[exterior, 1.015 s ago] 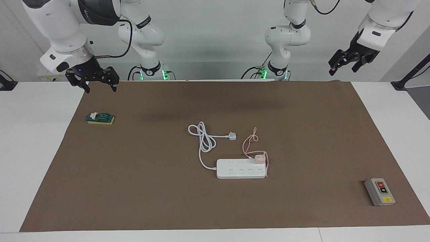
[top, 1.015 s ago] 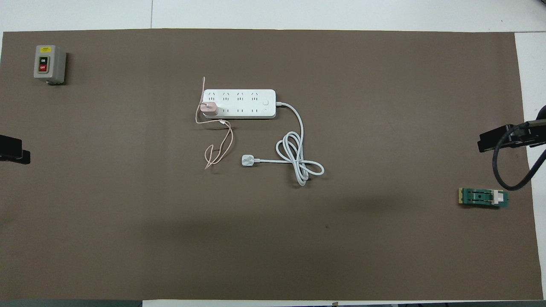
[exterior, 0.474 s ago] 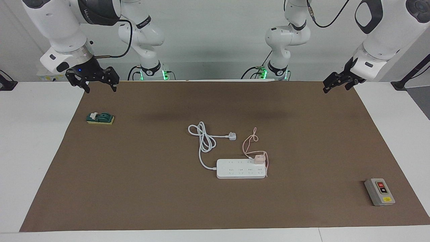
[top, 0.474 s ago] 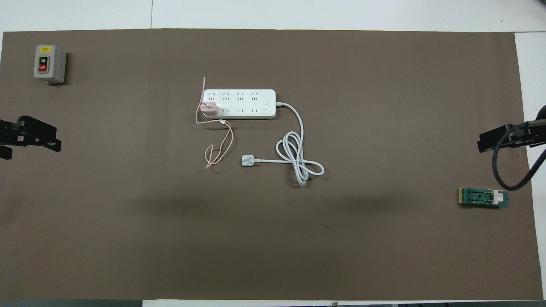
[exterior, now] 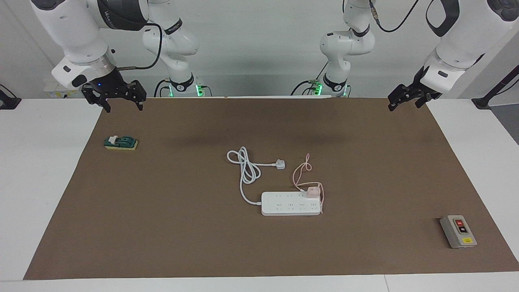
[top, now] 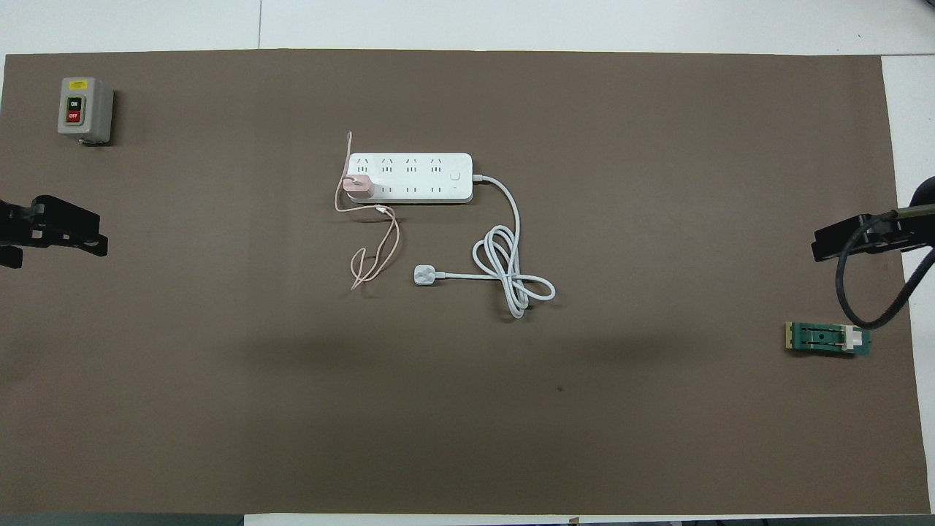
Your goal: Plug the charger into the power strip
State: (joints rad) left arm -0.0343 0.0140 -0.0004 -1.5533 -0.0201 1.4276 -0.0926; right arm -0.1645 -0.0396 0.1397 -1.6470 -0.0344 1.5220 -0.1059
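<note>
the power strip [exterior: 290, 203] is bordered on its robot-facing side by the pink cable [exterior: 300, 173] and the coiled white cord [exterior: 245, 167]. open tabletop [exterior: 162, 227] surrounds this cluster; the grey box [exterior: 458, 231] and green block [exterior: 121, 142] lie well apart.

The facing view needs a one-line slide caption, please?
Pink charger sits on the power strip; left gripper and right gripper wait above the mat's ends.

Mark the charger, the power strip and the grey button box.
charger [top: 359, 185], overhead view, top face of the pink cube.
power strip [exterior: 284, 207], facing view, middle of the white socket face.
grey button box [exterior: 458, 231], facing view, top face beside the buttons.
</note>
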